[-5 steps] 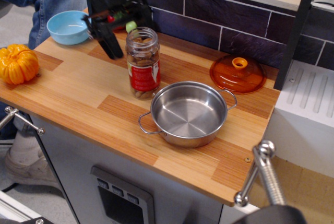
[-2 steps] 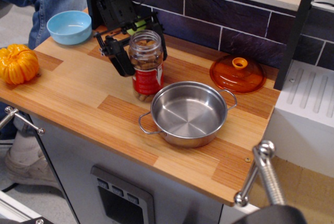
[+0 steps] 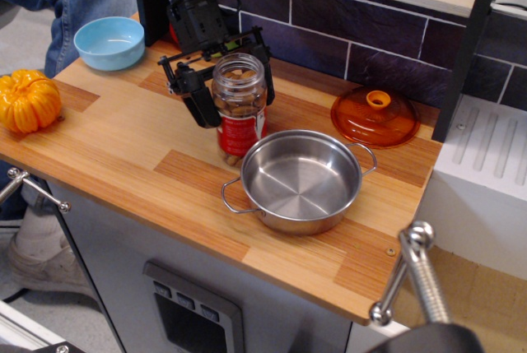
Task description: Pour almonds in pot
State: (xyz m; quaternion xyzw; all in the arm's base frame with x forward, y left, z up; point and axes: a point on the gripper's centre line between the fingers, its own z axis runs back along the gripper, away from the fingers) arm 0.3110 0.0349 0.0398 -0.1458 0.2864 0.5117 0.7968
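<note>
The black end effector (image 3: 224, 83) reaches down from the far left, its two fingers (image 3: 197, 99) spread to either side of the clear jar (image 3: 239, 108), one on the left and one on the right of the upper glass; they sit right at the glass, but whether they are actually pinching it cannot be told. The almonds (image 3: 237, 99) fill the jar, showing brown above and below its red label band. The jar stands upright on the wooden surface (image 3: 123, 155), its lid off. Just beside it, to the near right, sits the shiny steel pot (image 3: 298, 178), its rim close against the jar's base, one loop handle pointing near-left and the other far-right. An orange domed lid (image 3: 376, 116) rests on the surface to the far right. A light-blue bowl (image 3: 109, 42) sits at the far left corner, and an orange pumpkin (image 3: 29, 100) lies at the left edge.
</note>
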